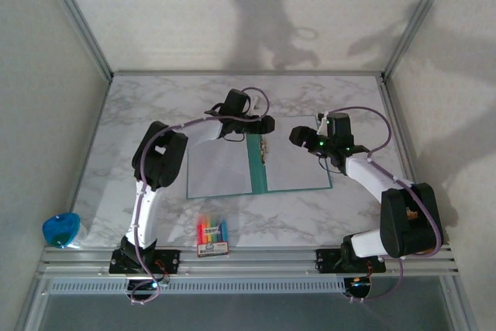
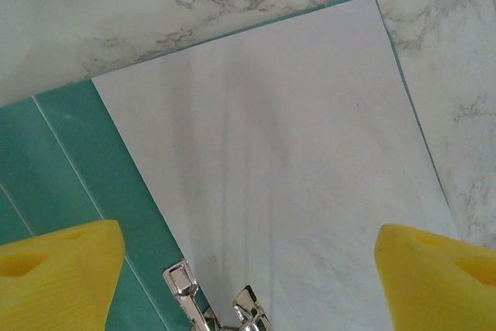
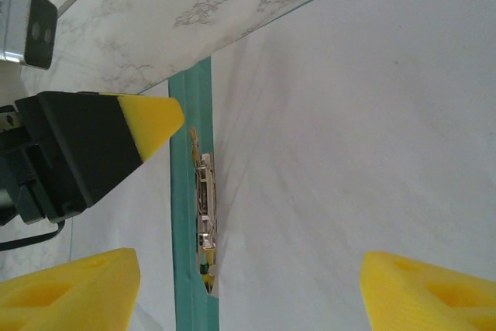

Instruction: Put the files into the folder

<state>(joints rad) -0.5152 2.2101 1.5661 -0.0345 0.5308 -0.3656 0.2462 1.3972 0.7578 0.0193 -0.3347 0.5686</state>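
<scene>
Left arm: reaches over the far edge of the folder (image 1: 260, 172); left pincer (image 2: 252, 265) spread wide, holding nothing, above a sheet.
Right arm: bent over the right panel; right pincer (image 3: 252, 288) partly open, empty.
Folder: open flat on the table (image 1: 139, 114), a white sheet (image 1: 221, 168) on each panel, metal clip (image 3: 204, 207) by the spine.
Around: crayon box (image 1: 211, 236) near the front edge, apart from the folder.

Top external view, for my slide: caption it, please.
Left end effector and right end effector hover over an open teal-green paper folder holding white paper sheets.
</scene>
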